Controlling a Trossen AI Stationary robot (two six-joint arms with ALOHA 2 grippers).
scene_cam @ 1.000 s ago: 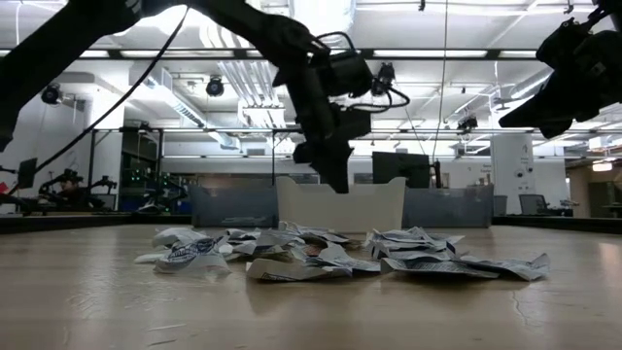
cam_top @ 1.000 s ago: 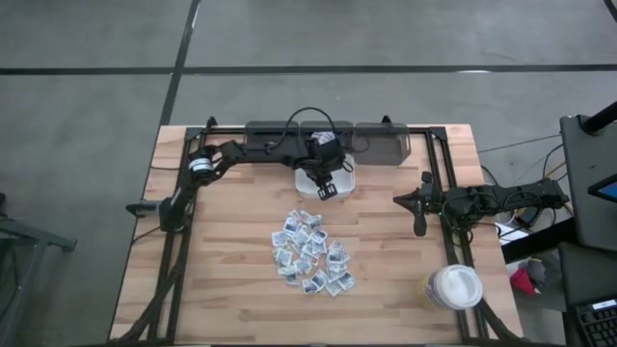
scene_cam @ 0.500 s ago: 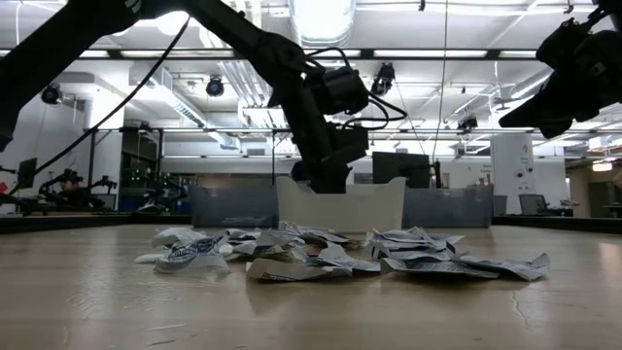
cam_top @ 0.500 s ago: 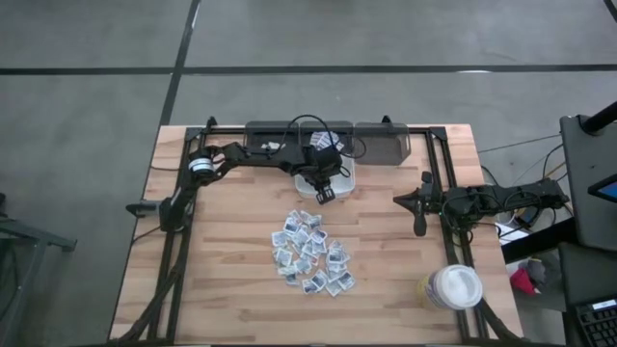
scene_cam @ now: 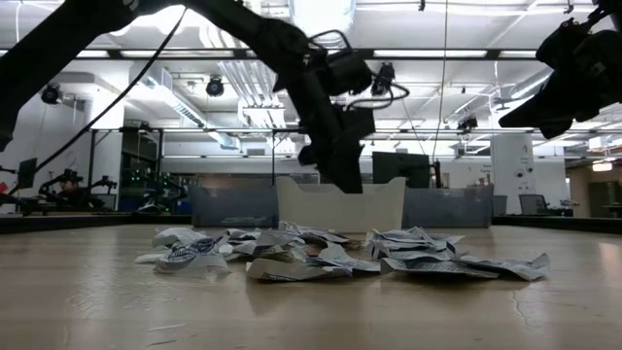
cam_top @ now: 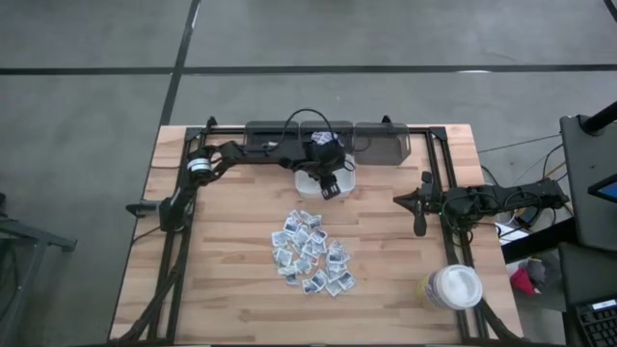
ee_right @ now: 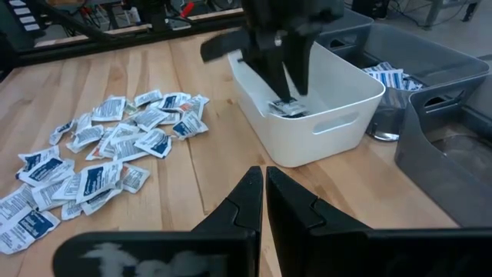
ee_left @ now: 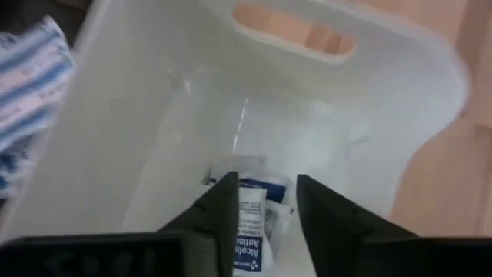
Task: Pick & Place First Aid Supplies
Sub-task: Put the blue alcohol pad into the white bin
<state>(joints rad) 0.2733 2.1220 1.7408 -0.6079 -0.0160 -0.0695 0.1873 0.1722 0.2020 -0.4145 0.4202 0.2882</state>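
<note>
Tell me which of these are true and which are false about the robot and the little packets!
1. The left gripper is over the white bin. True.
2. The white bin is empty. False: a sachet lies on its floor, seen between the open fingers.
3. The pile of sachets lies on the wooden table. True.
4. The right gripper holds a sachet. False: its fingers are shut on nothing, and it waits at the table's right side.
5. The white round tub stands inside the white bin. False: it stands on the table near the right corner.
</note>
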